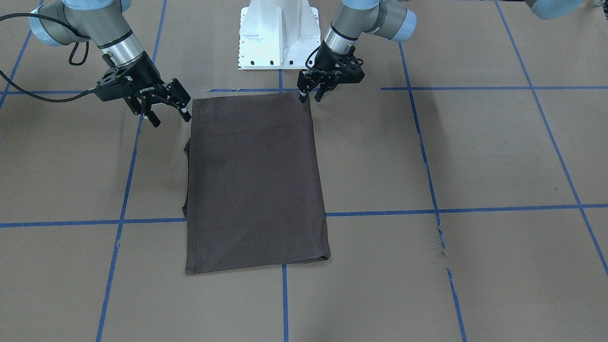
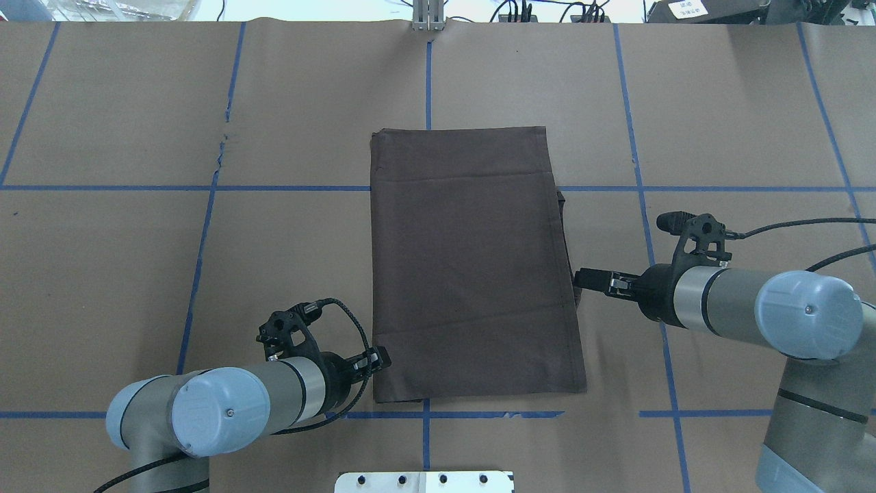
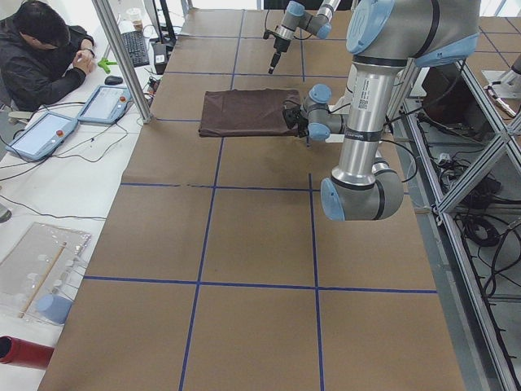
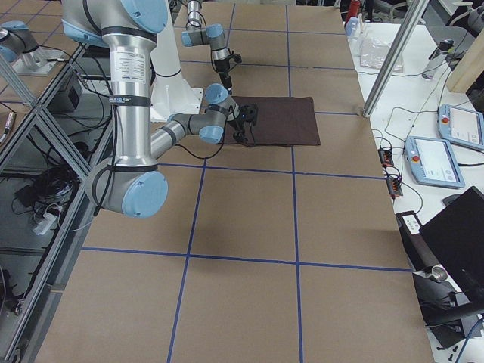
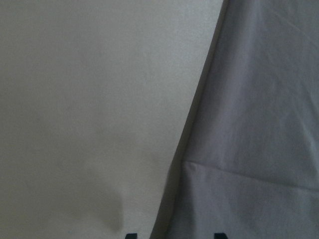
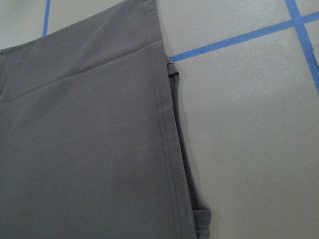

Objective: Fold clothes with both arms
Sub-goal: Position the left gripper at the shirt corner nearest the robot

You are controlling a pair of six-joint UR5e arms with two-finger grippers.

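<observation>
My left arm (image 2: 274,394) reaches in low, and my left gripper (image 1: 309,98) sits at the near corner of the T-shirt (image 2: 472,267), fingers apart and holding nothing. The T-shirt lies flat, folded into a long rectangle, in the middle of the brown surface (image 2: 137,274). My right gripper (image 1: 171,120) hangs just beside the shirt's right edge, also spread apart and empty.

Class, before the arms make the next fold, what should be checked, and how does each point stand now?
1. T-shirt lies flat as a rectangle: ok.
2. Left gripper open at a shirt corner: ok.
3. Right gripper open beside the opposite long edge: ok.
4. Edges aligned: not ok; an under layer sticks out on that side.
5. Either gripper touching cloth: cannot tell.
</observation>
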